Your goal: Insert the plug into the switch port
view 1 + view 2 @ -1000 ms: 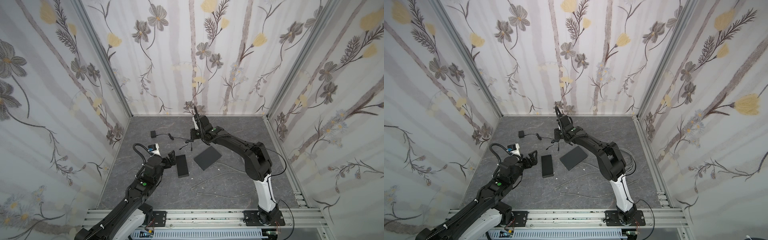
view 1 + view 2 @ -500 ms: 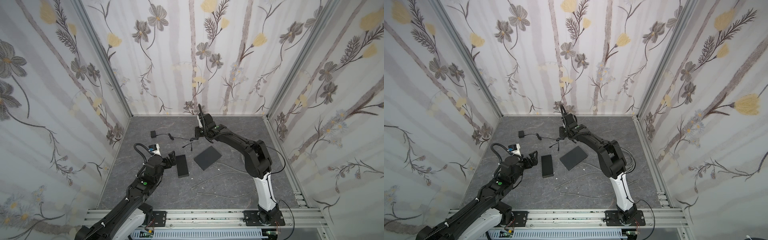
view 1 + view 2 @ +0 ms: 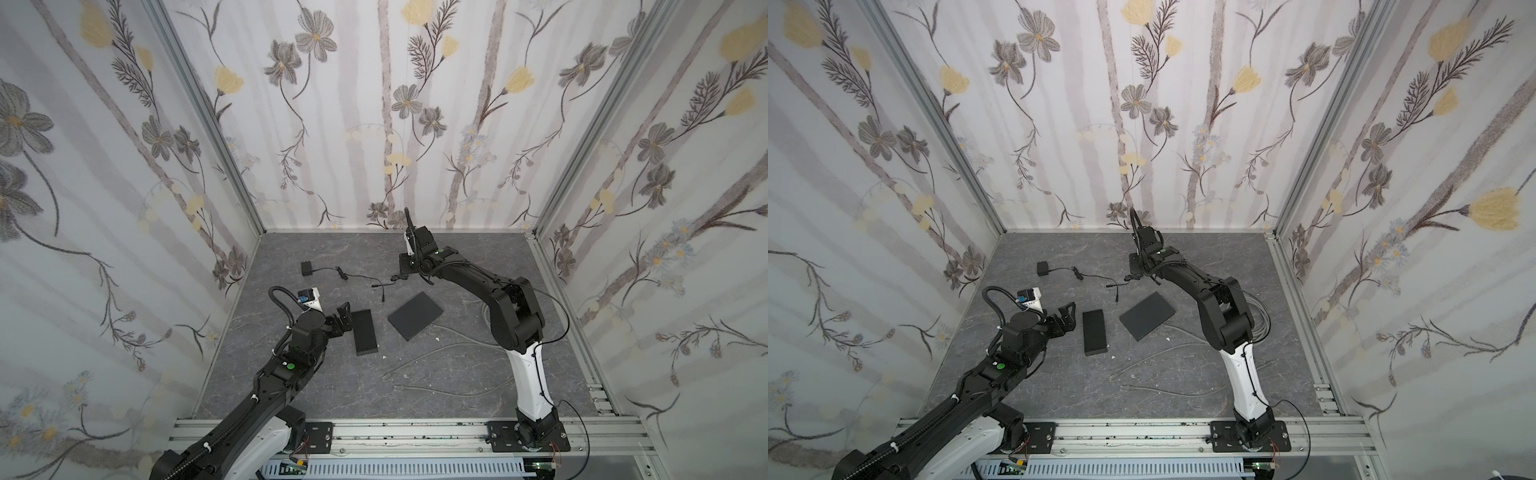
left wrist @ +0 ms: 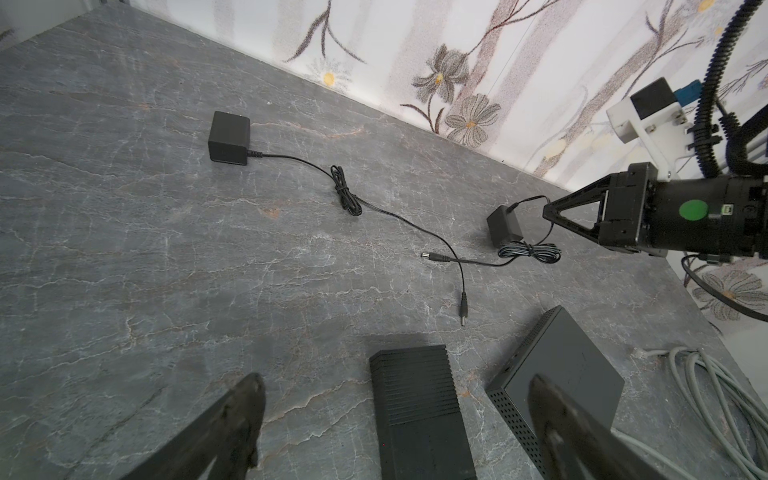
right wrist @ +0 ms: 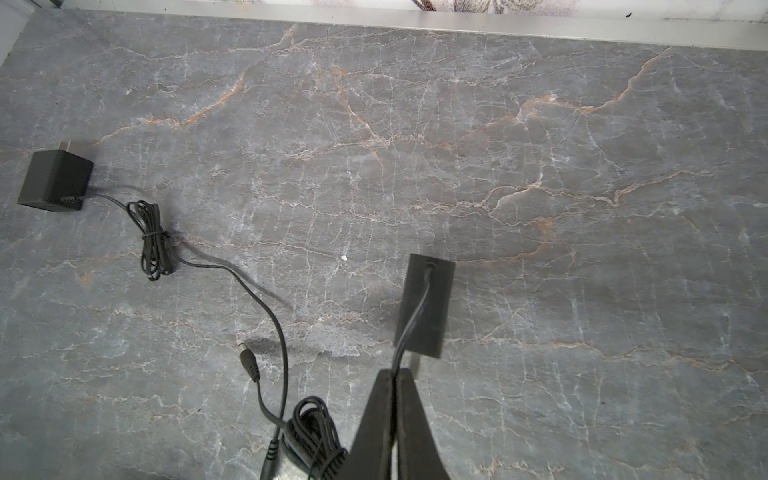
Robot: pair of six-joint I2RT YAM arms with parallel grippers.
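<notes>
Grey stone-pattern table [image 3: 457, 257] carries two switches: a narrow black switch [image 3: 365, 332] and, at its 2 o'clock and apart from it, a flat dark grey switch [image 3: 415, 316]. The left gripper [image 3: 343, 318] is just beside the narrow black switch, at its 9 o'clock, with the jaws spread wide and nothing between them.

The right gripper [image 5: 392, 376] points down at 12 o'clock of the flat dark grey switch. Its jaws are pressed almost together and they pinch the cord [image 5: 423, 301] of a small adapter [image 5: 438, 316]. Whether this adapter rests on the table or hangs, I cannot tell.

The plug [image 4: 432, 257] of this cord lies free on the table, at 12 o'clock of the narrow black switch and apart from it. A second plug [image 4: 463, 309] lies near it, at its 5 o'clock; its wire leads to a second adapter [image 3: 306, 268] at 10 o'clock. Neither plug touches a switch. Loose grey cables [image 3: 436, 353] lie at 6 o'clock of the flat dark grey switch.
</notes>
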